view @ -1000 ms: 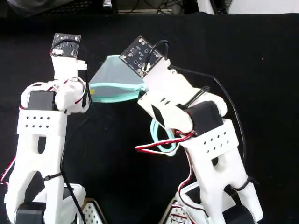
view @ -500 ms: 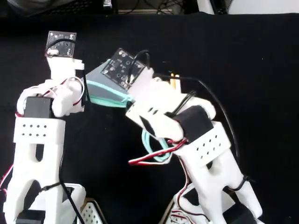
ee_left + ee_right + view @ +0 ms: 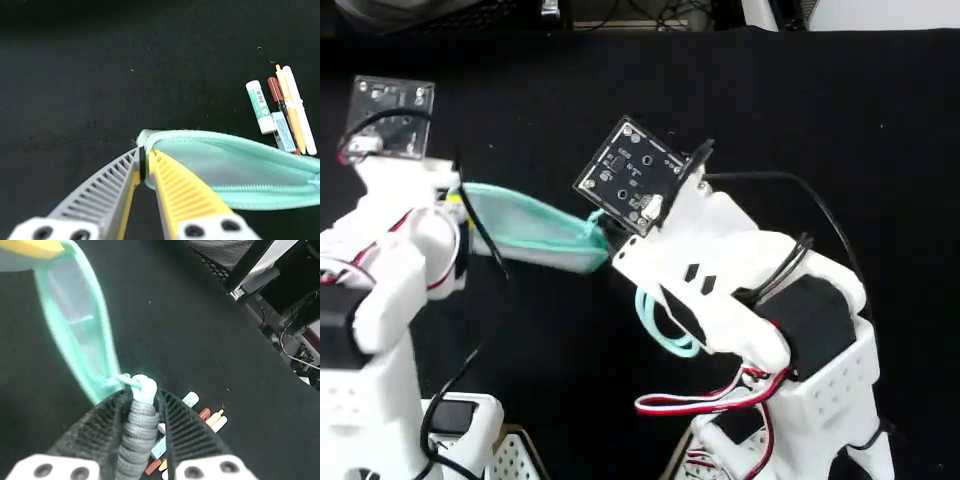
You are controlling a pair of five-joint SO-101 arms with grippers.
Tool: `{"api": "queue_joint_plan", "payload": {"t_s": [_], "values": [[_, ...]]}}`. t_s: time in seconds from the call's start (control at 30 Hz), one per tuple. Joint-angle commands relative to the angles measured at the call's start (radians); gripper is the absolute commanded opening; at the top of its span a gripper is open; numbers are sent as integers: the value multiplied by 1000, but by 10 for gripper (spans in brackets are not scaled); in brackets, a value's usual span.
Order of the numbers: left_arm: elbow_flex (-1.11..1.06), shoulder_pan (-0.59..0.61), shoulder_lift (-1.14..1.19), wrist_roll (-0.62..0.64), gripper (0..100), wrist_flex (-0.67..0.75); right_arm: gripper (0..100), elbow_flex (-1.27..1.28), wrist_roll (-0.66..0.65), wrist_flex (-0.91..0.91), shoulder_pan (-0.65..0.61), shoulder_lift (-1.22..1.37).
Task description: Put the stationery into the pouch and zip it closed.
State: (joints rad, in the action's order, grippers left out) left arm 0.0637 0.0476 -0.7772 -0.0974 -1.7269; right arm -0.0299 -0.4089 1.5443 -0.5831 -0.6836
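Note:
A mint-green pouch [image 3: 535, 232] hangs stretched between the two grippers above the black table. My left gripper [image 3: 145, 162], with one grey and one yellow finger, is shut on one end of the pouch [image 3: 235, 175]. My right gripper [image 3: 142, 390] is shut on the cord at the pouch's [image 3: 75, 325] other end, by the zip. In the high view the right gripper [image 3: 605, 235] sits under its camera board. The stationery [image 3: 280, 117], several pens and a small tube, lies in a row on the table. It also lies below the right gripper, as the stationery [image 3: 200, 412] in the right wrist view.
A mint cord loop [image 3: 665, 325] dangles under the right arm. The black table [image 3: 840, 130] stretches away on the far right. Cables and a mesh stand [image 3: 235, 260] lie beyond the table's edge.
The left arm has swung left and pulled the pouch out long and flat. The right arm has shifted with its end of the pouch and now covers the pens in the high view.

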Motion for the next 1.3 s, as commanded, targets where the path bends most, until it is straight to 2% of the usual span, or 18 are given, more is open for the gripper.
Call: {"api": "queue_joint_plan", "payload": {"t_s": [0.0,0.17,0.33,0.5,0.7,0.8,0.97,1.13,1.27], "values": [[64,-2,44,-20,41,-35,11,-15,3,2,-12,4],[-28,-8,216,-20,40,-34,11,-12,3,3,-11,61],[-12,-2,319,-38,55,-34,11,-10,3,9,-11,79],[-12,1,298,-69,126,-34,11,-10,3,11,-11,79],[-12,-1,213,-66,27,-34,12,-10,3,11,-11,79],[-13,-1,170,-66,30,-32,35,-21,3,40,-12,77],[-21,-1,130,-66,30,-32,165,-137,-5,178,-15,35],[-27,-1,130,-64,30,-29,151,-236,3,199,-14,-90],[-114,1,123,-54,30,26,147,-214,28,203,5,-170]]}}
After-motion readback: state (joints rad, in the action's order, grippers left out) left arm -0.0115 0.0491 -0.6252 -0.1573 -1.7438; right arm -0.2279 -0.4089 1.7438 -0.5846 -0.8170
